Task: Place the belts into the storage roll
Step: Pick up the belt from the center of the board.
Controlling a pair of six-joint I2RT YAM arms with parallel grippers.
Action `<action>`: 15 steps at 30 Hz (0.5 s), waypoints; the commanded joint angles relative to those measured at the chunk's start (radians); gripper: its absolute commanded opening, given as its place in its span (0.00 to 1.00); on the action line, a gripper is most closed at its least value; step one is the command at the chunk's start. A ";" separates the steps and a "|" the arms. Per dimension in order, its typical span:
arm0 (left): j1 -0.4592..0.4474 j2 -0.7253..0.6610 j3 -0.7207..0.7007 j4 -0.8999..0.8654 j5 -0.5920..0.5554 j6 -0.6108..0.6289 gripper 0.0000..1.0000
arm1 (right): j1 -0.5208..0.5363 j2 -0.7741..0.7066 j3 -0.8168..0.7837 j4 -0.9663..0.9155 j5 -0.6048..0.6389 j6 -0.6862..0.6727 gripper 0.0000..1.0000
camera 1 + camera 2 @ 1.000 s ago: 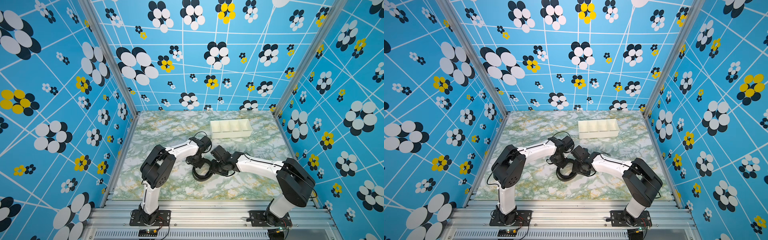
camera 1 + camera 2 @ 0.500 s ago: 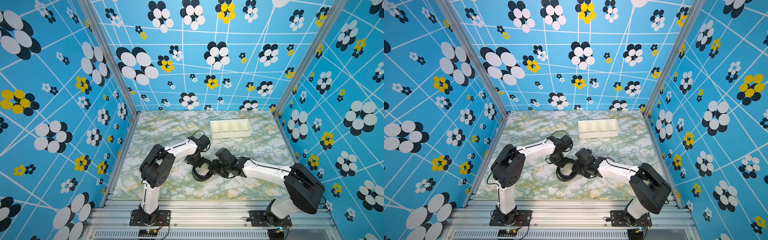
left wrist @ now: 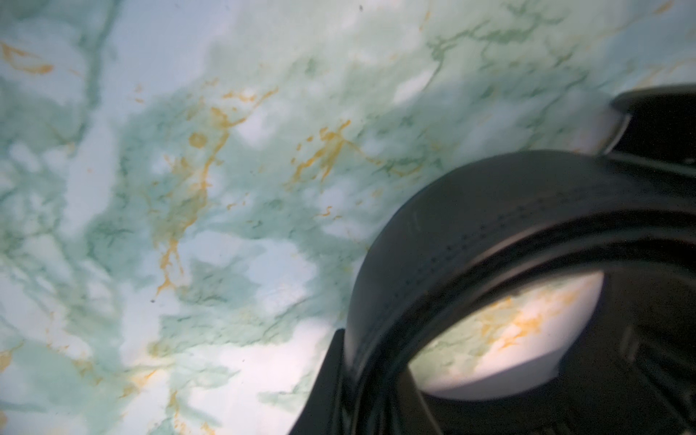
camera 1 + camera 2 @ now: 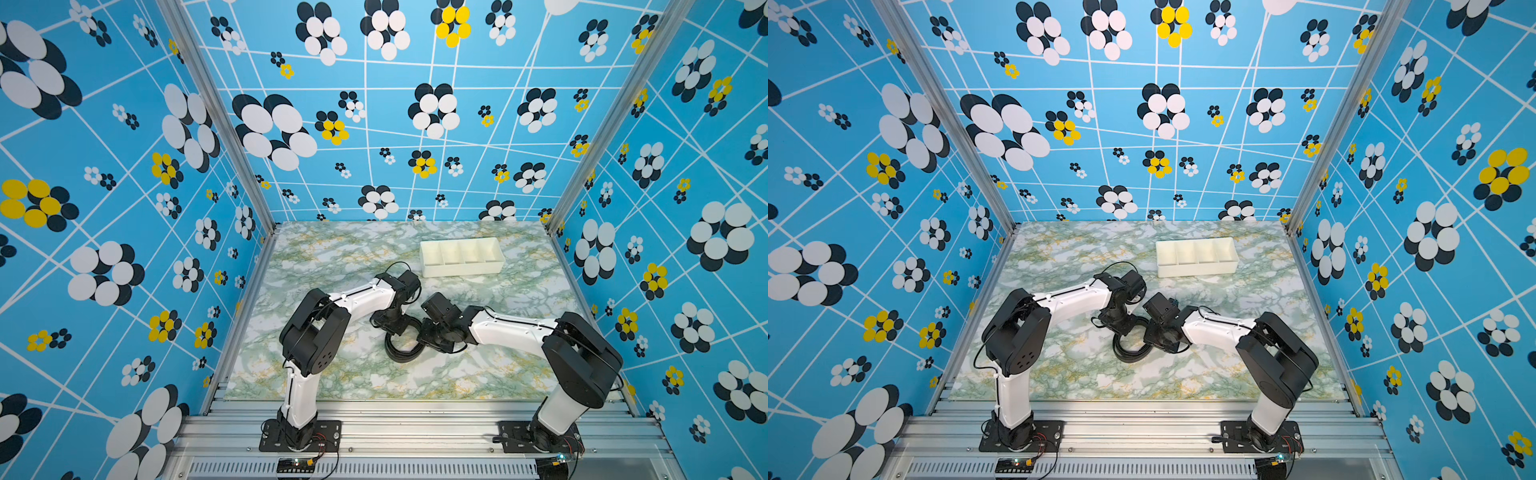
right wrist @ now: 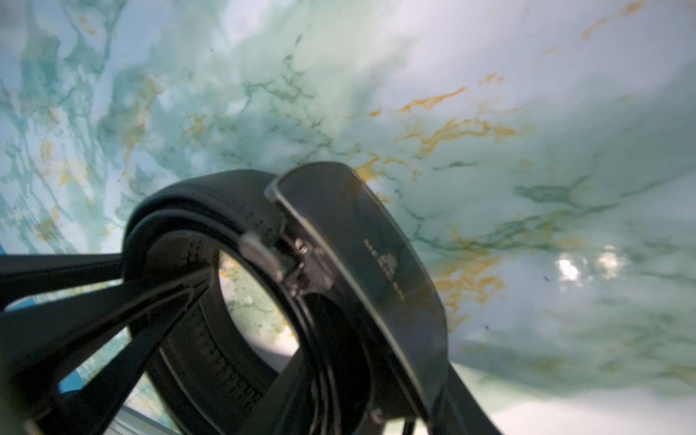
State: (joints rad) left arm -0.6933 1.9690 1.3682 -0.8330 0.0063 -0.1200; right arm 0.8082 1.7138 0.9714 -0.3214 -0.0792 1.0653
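Observation:
The belt point(image 4: 401, 352) point(image 4: 1130, 353) is a black strap wound into a coil that stands on edge at the middle of the table. My left gripper point(image 4: 391, 328) point(image 3: 373, 399) is shut on the coil's layers point(image 3: 489, 211) from the far left side. My right gripper point(image 4: 420, 337) point(image 5: 373, 399) reaches in from the right, one finger inside the coil and one outside. It is closing on the strap layers and the dark buckle point(image 5: 376, 263). The storage roll point(image 4: 461, 270) point(image 4: 1196, 268), a cream tray with compartments in a row, stands empty at the back right, apart from both grippers.
The marble-patterned table point(image 4: 332, 257) is walled by blue flowered panels on three sides. An aluminium rail point(image 4: 415, 424) with both arm bases runs along the front edge. Both forearms meet over the middle of the table, just in front of the tray.
The right arm dipped forward and came back, and its jaws widened, then narrowed onto the coil at the buckle. The left arm and its grip stayed still.

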 commanded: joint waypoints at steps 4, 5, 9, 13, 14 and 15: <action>-0.017 0.007 -0.029 -0.033 0.014 0.002 0.00 | 0.001 0.044 0.051 -0.008 0.010 -0.037 0.19; -0.015 0.004 -0.029 -0.032 0.016 0.002 0.00 | 0.001 0.048 0.050 -0.008 0.013 -0.039 0.17; -0.002 0.001 -0.028 -0.025 0.054 -0.003 0.00 | 0.001 0.068 0.057 -0.008 -0.004 -0.052 0.16; 0.003 0.004 -0.017 -0.031 0.053 -0.007 0.00 | 0.002 0.111 0.086 -0.039 -0.014 -0.083 0.18; 0.005 0.004 -0.013 -0.032 0.055 -0.007 0.00 | 0.001 0.123 0.092 -0.043 -0.027 -0.093 0.18; 0.006 0.005 -0.011 -0.032 0.057 -0.009 0.00 | 0.001 0.139 0.104 -0.046 -0.042 -0.102 0.19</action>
State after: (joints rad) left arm -0.6853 1.9671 1.3678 -0.8379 0.0189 -0.1249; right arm 0.8078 1.7649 1.0592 -0.4232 -0.0814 1.0149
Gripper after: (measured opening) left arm 0.160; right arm 0.298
